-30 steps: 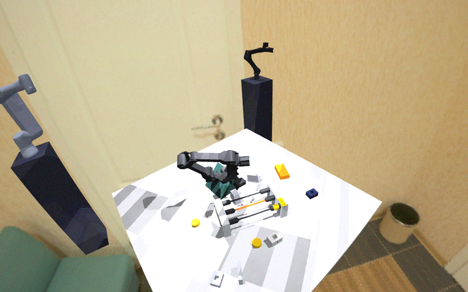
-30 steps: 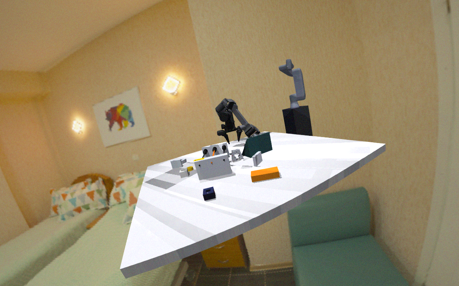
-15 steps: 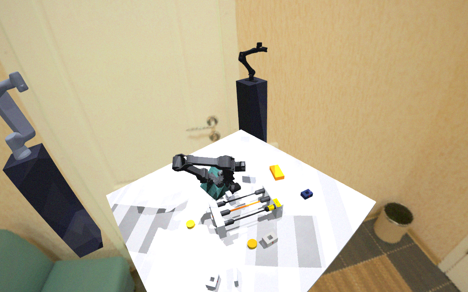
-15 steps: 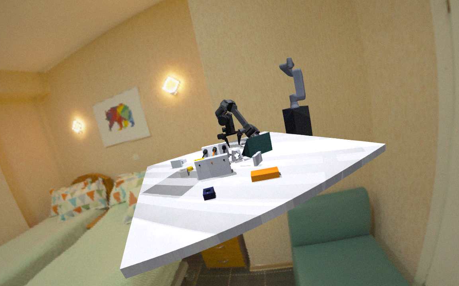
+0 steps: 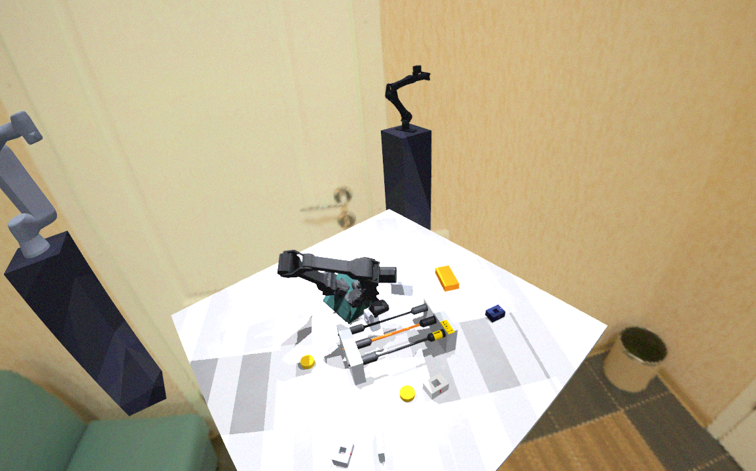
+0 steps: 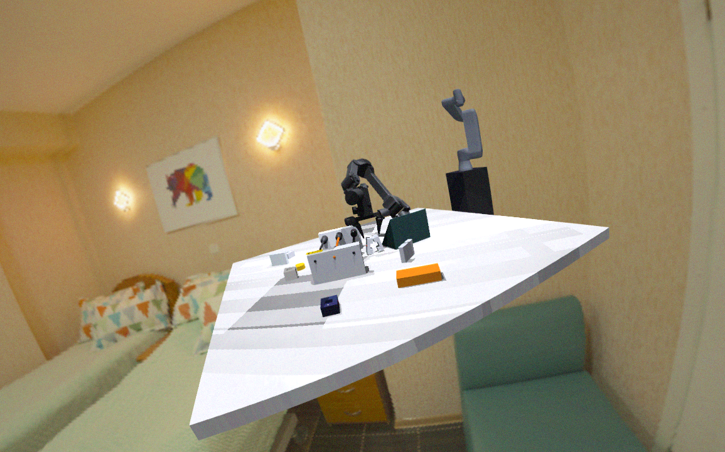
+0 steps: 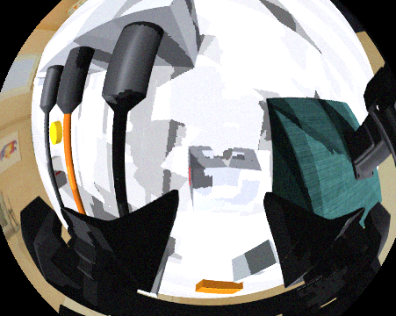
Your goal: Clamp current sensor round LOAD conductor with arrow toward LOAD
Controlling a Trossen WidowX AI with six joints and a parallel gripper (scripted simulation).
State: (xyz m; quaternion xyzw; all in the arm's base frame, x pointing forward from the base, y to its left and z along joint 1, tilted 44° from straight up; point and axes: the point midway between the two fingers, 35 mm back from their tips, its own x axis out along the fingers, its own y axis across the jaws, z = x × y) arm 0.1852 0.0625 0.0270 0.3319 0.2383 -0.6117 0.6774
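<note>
The open white-grey split-core sensor stands on the table between the rack and the teal wedge, its open side up. Its arrow is not readable. My gripper is open and empty above it, pointing down, with the sensor between the fingertips in the wrist view. The rack holds a near-side black conductor, an orange conductor and a far black conductor with a yellow collar. A yellow tag sits on the end block; its lettering is too small to read.
The teal wedge stands close beside the sensor. A grey plate, an orange block and a navy box stand around. White box and yellow discs lie beyond the rack.
</note>
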